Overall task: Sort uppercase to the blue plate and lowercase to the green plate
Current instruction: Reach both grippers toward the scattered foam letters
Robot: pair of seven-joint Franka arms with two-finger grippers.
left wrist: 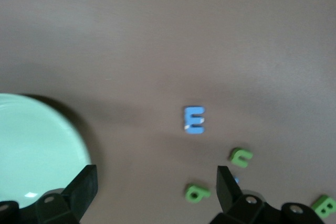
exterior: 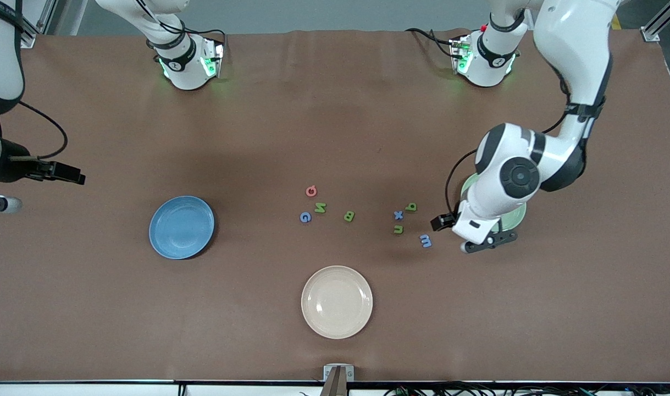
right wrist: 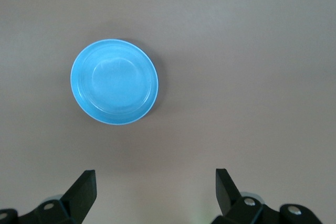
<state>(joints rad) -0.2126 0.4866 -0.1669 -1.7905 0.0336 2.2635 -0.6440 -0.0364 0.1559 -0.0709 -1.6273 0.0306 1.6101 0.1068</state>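
Worktop (exterior: 335, 121): uniform matte brown, no pattern.

Blue plate (exterior: 181, 226): plain mid-blue, slightly lighter at the rim; it reads brighter sky-blue in the right wrist view.

Green plate (exterior: 515, 219): pale mint-green, plain.

Cream plate (exterior: 337, 301): off-white cream, plain.

Uppercase pieces: Q (exterior: 311, 191) red-pink; G (exterior: 305, 218) blue; N (exterior: 320, 208) green; B (exterior: 349, 216) green.

Lowercase pieces: x (exterior: 398, 215) blue; m (exterior: 425, 240) light blue; n (exterior: 398, 229) green; looped b/q piece (exterior: 411, 207) green.

Arms: white shells with black joint bands. Bases carry green indicator lights.

Left claw (exterior: 486, 245): black fingers.

Right claw (right wrist: 155, 192): black fingers.
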